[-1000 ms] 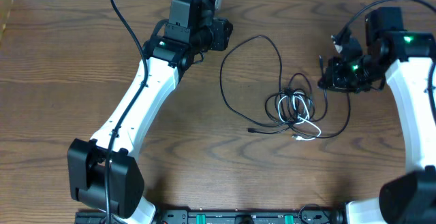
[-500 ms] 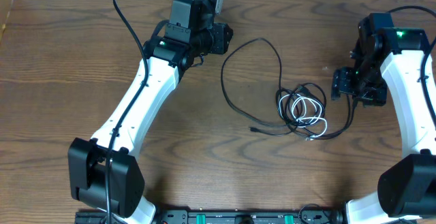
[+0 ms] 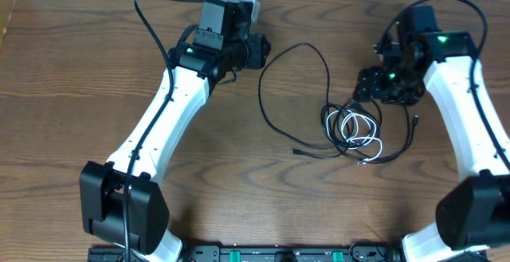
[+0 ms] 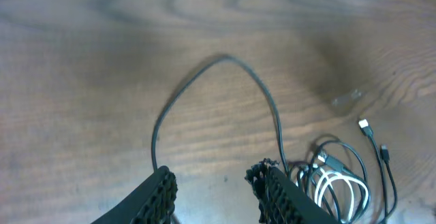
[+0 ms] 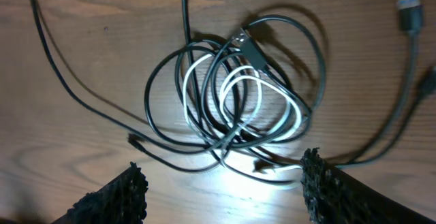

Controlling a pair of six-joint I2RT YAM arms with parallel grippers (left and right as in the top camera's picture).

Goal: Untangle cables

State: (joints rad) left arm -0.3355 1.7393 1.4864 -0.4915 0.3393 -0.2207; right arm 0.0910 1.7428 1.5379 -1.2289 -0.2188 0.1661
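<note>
Directions refer to the overhead view, with 12 o'clock at the far edge of the desk [image 3: 64, 95].

1. Right jaws. They stand wide open. In the right wrist view the two fingers [image 5: 112, 197] sit at the lower corners of the frame and grip nothing. The nearest strands of the tangle [image 5: 231, 94] lie just ahead of the fingertips, and contact cannot be determined. From overhead, the right arm [image 3: 458, 87] holds the jaws just beside the tangle, at its 1 o'clock.

2. Left jaws. They are partly open with a moderate gap. Only bare wood shows between the fingers [image 4: 160, 190], so nothing is held. They sit at 10 o'clock of the tangle, well apart from it. The long black loop [image 4: 225, 58] runs close past both fingertips, and contact cannot be determined.

3. Cables. The cables lie on the desk, right of centre. Black coils are interlaced with the white cable [image 5: 294, 109], and a black plug [image 5: 248, 43] rests on top. The long black loop sweeps out toward 10 o'clock, and another black strand [image 3: 415, 131] trails at 3 o'clock.

4. Change from one second earlier. The right jaws were shut at 2 o'clock of the tangle and are now wide and free. The coils have shifted slightly. The left arm [image 3: 171, 111] and the long loop are unchanged.
</note>
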